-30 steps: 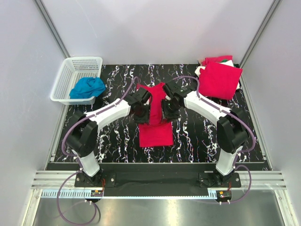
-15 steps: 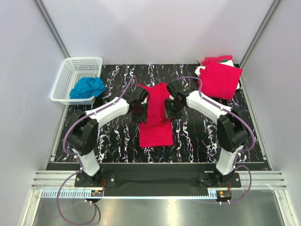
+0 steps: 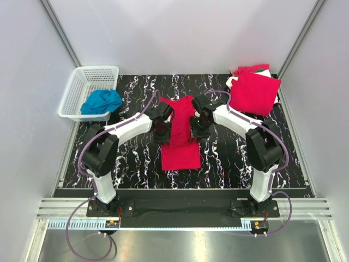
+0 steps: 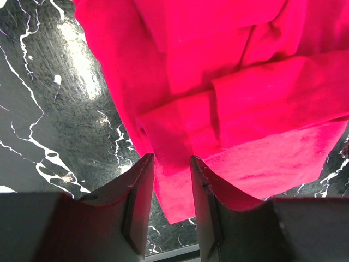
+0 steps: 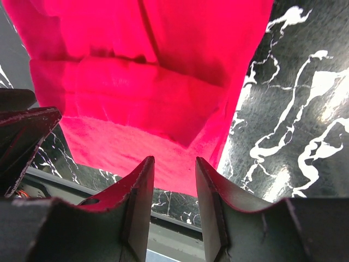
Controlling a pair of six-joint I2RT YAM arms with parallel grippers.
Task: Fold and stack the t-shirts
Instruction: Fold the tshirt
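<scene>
I'm looking at one red t-shirt [image 3: 180, 143] lying in the middle of the black marbled table [image 3: 131, 158], between the two arms. It is folded lengthwise into a long shape that runs away from the bases. The left gripper [image 4: 172, 159] hangs over its left edge and the right gripper [image 5: 174, 160] over its right edge, roughly halfway along the cloth. On both wrist cameras I see the fingers standing apart with a clear gap, and red fabric with a fold line across it shows through that gap. Neither pair is pinched together. From these angles I can't tell whether the fingertips actually touch the fabric or sit just above it. At the back right corner lies a stack of red t-shirts [image 3: 253, 93], with a white and green shirt [image 3: 265, 70] peeking out behind it. At the back left a white basket [image 3: 71, 95] holds a blue cloth [image 3: 102, 101].
</scene>
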